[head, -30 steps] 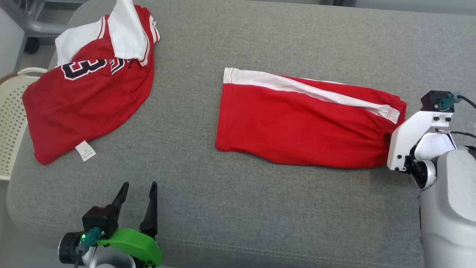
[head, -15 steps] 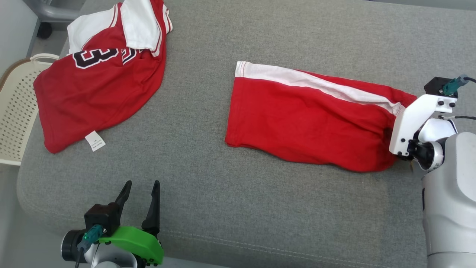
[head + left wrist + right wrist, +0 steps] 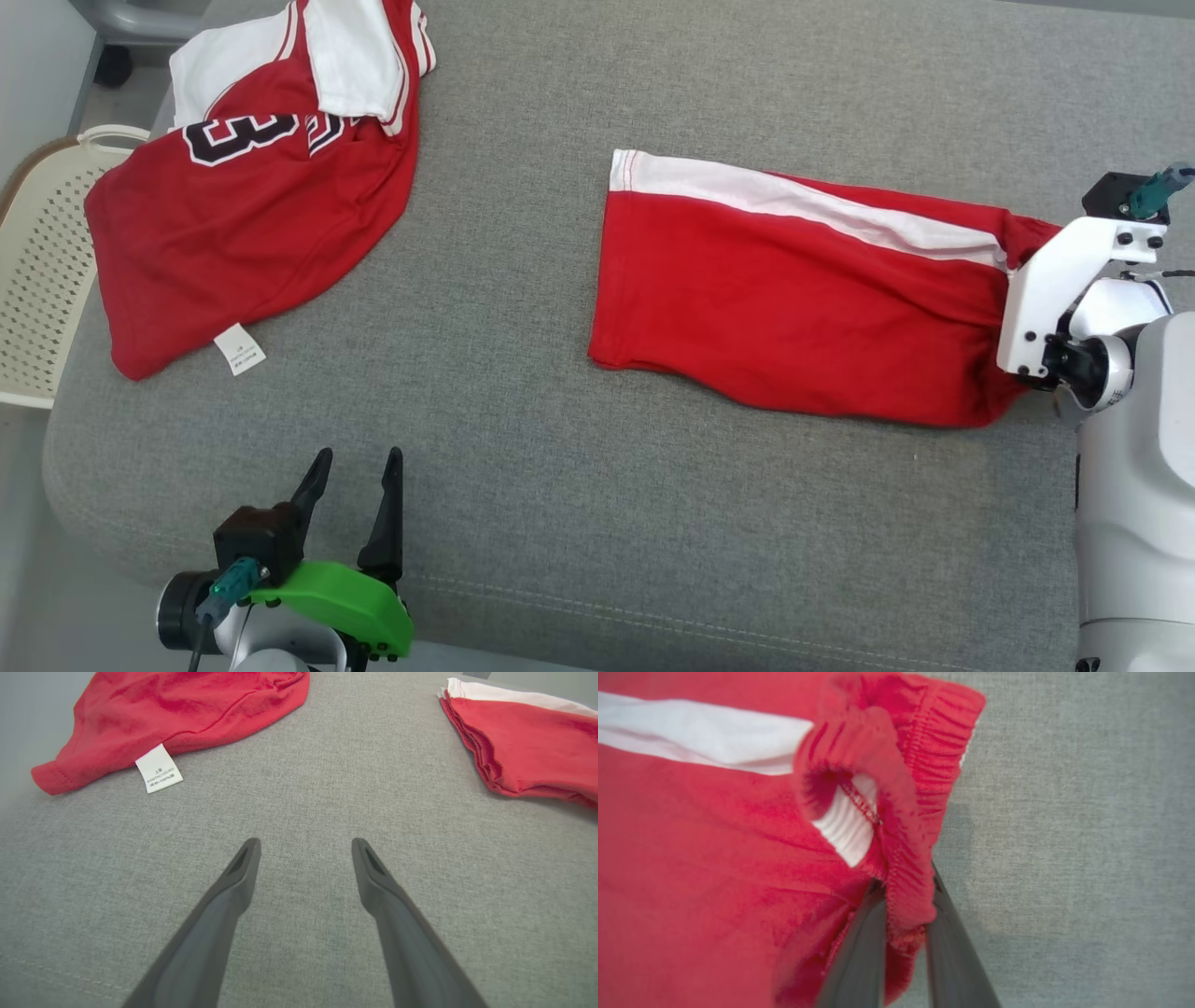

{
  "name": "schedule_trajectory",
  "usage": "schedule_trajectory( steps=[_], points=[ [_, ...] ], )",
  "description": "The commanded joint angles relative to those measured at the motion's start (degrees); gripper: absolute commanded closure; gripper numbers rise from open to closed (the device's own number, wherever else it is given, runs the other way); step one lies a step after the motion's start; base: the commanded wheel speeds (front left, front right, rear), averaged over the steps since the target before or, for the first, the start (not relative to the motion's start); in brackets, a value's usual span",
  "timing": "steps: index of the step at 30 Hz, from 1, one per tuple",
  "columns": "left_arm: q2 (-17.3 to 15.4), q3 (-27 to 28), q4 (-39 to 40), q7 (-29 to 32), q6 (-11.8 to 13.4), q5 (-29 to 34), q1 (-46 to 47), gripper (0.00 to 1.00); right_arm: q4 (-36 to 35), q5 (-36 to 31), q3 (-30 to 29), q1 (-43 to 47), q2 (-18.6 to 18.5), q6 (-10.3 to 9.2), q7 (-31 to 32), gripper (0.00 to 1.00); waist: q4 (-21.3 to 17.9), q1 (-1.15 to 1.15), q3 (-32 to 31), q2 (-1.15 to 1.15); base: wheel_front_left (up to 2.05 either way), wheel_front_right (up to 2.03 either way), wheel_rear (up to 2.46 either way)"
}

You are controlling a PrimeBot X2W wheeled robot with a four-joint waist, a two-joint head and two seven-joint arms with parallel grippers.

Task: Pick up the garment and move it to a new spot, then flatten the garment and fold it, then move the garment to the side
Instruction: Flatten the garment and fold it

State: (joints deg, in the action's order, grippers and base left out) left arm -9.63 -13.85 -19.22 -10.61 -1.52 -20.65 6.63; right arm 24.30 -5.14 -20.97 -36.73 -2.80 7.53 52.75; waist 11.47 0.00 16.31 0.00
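Observation:
The garment, red shorts (image 3: 794, 289) with a white side stripe, lies flat and folded lengthwise on the grey cushion (image 3: 560, 485), right of centre. My right gripper (image 3: 903, 882) is shut on the gathered elastic waistband at the shorts' right end; in the head view its white mount covers the fingers at the right gripper (image 3: 1006, 322). The leg hems of the shorts (image 3: 528, 760) show at the upper right of the left wrist view. My left gripper (image 3: 357, 462) stands open over bare cushion near the front edge, with nothing between the fingers of the left gripper (image 3: 306, 844).
A red and white numbered jersey (image 3: 243, 215) lies crumpled at the far left, its white tag (image 3: 159, 767) toward my left gripper. A cream perforated basket (image 3: 37, 271) stands off the cushion's left edge. The cushion's front edge runs just behind my left gripper.
My right gripper has shut on the shorts' waistband, and the shorts have slid slightly right. The head camera has shifted. The left gripper has stayed put.

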Motion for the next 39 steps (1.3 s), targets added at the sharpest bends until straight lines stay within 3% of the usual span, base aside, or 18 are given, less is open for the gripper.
schedule_trajectory(
  steps=[1, 7, 13, 23, 39],
  points=[
    [-0.16, -0.03, -0.16, 0.00, 0.07, -0.31, 1.01, 0.00, -0.47, -0.89, -0.37, -0.41, -0.88, -0.08, 0.53, 1.00, 0.00, 0.00, -0.08, 0.00, 0.00, 0.00, 0.00],
    [0.05, -0.50, -0.76, -0.29, -0.26, -0.56, 1.24, 0.00, -3.39, -5.49, -0.71, -0.25, -5.85, -0.08, 5.60, 1.00, 0.48, 0.00, -0.56, 0.00, 0.00, 0.00, 0.00],
    [0.25, -0.65, -0.85, -0.89, -0.07, -0.92, 1.37, 0.00, -6.85, -5.58, 1.22, -1.49, -9.14, -0.08, 12.62, 1.00, 1.13, 0.00, -0.84, 0.00, 0.00, 0.00, 0.00],
    [0.69, -1.38, -1.20, -1.13, 0.28, -1.42, 0.85, 0.00, -9.53, 2.95, 9.90, -4.90, -5.43, -0.07, 20.24, 1.00, 2.97, 0.00, -1.90, 0.00, 0.00, 0.00, 0.00],
    [1.71, -3.04, -3.97, -2.28, -0.35, -2.14, 0.22, 0.00, 2.21, 3.12, 14.40, -9.70, -0.70, -0.07, 16.46, 1.00, 9.53, 0.00, -3.20, 0.00, 0.00, 0.00, 0.00]
  ],
)
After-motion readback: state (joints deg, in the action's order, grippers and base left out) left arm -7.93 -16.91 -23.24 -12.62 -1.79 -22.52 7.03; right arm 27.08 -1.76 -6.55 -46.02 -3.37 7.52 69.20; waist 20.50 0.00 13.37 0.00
